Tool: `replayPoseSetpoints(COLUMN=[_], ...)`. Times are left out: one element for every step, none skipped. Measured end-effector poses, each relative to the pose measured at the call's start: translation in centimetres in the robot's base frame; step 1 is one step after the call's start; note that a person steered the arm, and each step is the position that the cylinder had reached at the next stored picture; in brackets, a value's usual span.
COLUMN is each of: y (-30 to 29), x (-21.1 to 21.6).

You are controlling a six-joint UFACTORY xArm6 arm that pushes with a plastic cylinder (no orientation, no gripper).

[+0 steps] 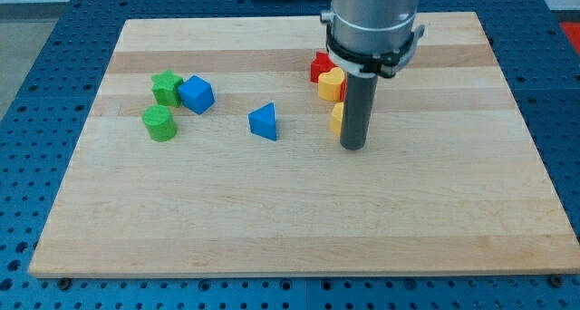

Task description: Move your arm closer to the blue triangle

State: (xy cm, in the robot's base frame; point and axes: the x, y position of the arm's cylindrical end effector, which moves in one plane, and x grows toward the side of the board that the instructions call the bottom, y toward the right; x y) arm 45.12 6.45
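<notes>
Camera view: our arm carries no jaws, only a straight dark rod, so nothing opens, closes or grips; places are logged relative to my tip (352, 147). The tip rests on the pale wooden board (299, 228). The blue triangular plastic block (264, 122) lies to the view's left of the tip, apart from it, with bare board between. Just beside the rod, on its left, a yellow block (336, 119) sits partly hidden; its shape is unclear. Above it, a yellow rounded block (330, 83) and a red block (320, 66). Far left: blue cube-like block (196, 94), green star-like block (167, 87), green cylinder (159, 123). Judgement: a leftward slide would push into the yellow block beside the rod.
</notes>
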Motion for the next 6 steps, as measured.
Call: replayPoseSetpoints(y=[0.0,0.0,0.0,0.0,0.0,-0.6], x=[-2.0,-2.7,-2.7,-2.0,-1.5,-0.6])
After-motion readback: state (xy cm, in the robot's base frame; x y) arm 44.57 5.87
